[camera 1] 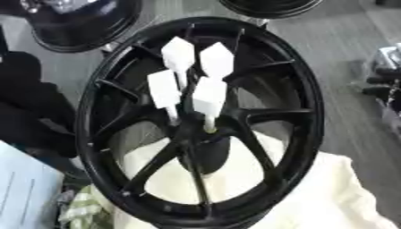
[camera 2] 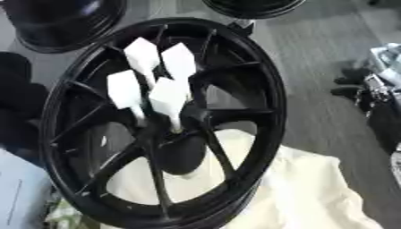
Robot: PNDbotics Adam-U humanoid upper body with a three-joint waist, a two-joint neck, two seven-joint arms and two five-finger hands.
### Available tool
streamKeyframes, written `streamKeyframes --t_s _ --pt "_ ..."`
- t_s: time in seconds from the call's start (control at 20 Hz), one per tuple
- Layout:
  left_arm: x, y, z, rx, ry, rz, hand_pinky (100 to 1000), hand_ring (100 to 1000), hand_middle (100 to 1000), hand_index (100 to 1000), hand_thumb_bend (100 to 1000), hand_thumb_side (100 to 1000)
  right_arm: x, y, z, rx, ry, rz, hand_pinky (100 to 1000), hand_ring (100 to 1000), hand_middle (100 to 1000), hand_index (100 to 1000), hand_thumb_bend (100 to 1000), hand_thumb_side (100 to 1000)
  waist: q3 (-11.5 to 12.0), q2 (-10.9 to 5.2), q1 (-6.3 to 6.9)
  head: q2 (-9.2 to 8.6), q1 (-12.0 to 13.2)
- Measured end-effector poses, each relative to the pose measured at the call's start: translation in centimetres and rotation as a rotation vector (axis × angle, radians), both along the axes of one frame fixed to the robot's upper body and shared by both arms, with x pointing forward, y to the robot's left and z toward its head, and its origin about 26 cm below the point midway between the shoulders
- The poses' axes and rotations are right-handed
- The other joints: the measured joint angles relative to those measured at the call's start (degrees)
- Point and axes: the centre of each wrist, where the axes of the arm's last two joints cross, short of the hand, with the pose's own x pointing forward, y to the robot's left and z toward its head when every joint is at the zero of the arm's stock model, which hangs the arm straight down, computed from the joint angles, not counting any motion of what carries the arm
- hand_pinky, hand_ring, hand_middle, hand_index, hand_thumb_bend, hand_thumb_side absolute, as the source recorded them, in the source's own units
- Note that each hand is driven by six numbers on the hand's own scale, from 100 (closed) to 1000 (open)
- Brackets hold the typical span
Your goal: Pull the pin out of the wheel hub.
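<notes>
— Pins [camera 1: 210, 96], four of them with white block heads, stand in the centre of the black spoked wheel hub [camera 1: 301, 112], grouped close together.

— Where does the hub sit?

— On a cream cloth [camera 1: 313, 192], which shows through the lower spokes. Another dark wheel [camera 1: 78, 22] lies beyond at upper left.

— And the hands?

— Dark shapes at the right edge [camera 2: 368, 89] may be the right hand; I cannot tell its fingers' state. The left hand does not show.

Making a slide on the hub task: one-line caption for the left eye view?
Four white pins stand in the hub of a black wheel resting on cream cloth; no hand in view.
</notes>
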Motion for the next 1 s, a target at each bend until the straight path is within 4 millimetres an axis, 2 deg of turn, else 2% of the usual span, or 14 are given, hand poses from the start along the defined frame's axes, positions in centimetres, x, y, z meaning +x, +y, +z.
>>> streamKeyframes --t_s 0.15,0.4,0.45,0.65,0.9,1.0 --pt "-0.1 -1.3 -0.2 0.085 0.022 -0.012 872 814 779 850 100 960 0.0 0.0 0.0 -0.003 0.000 0.000 960 737 723 822 100 813 -0.02 0.04 -0.14 -0.07 -0.64" --pt "-0.2 -3.1 -0.8 0.176 0.053 -0.023 872 807 766 848 112 995 0.0 0.0 0.0 -0.009 -0.001 0.000 959 737 723 822 100 804 -0.02 0.33 -0.62 -0.52 -1.03" --pt "-0.3 -3.4 -0.9 0.187 0.058 -0.023 875 809 769 850 164 988 0.0 0.0 0.0 -0.011 -0.001 -0.001 960 737 723 822 100 817 -0.02 0.34 -0.68 -0.52 -1.04" --pt "-0.3 -4.0 -1.2 0.226 0.060 -0.013 876 803 758 841 237 950 0.0 0.1 0.0 -0.018 -0.004 0.002 960 738 724 823 100 816 0.00 0.40 -0.73 -0.52 -1.01" --pt "-0.1 -3.9 -1.9 0.269 0.051 0.009 893 808 758 845 390 962 0.0 0.2 0.0 -0.019 -0.004 0.008 960 738 724 823 100 817 -0.02 0.41 -0.64 -0.51 -0.84" --pt "0.1 -3.7 -2.3 0.287 0.052 0.016 901 812 765 849 441 938 0.0 0.2 0.0 -0.020 -0.004 0.008 960 738 724 823 100 817 -0.04 0.41 -0.54 -0.51 -0.78"
